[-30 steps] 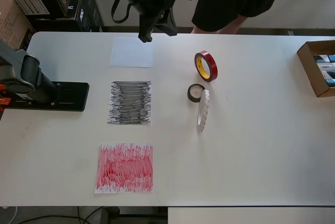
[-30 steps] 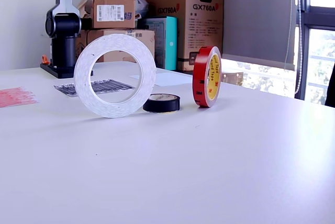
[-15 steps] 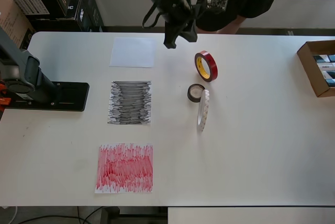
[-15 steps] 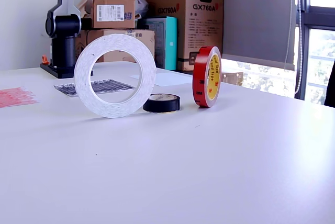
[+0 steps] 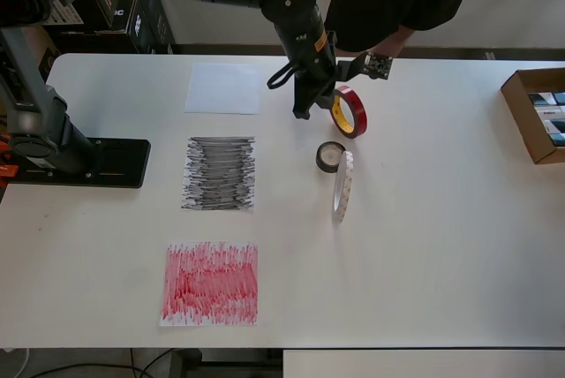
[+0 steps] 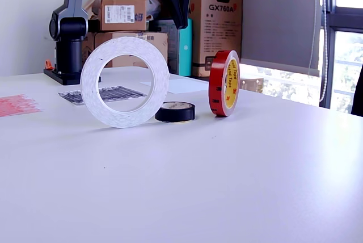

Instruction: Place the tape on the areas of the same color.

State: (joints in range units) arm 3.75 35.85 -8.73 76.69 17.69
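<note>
On the white table (image 5: 441,245), I see the red roll (image 5: 348,111) upright beside my gripper (image 5: 305,106); jaw spacing I can't tell. Cardboard boxes (image 6: 195,21) are stacked behind.

So in the overhead view three paper sheets (image 5: 221,173) sit in a column on the table (image 5: 441,245), left of three tape rolls (image 5: 338,155) bunched together to their right. A cardboard box (image 5: 533,113) sits at the right edge, arm base (image 5: 75,162) far left.
</note>
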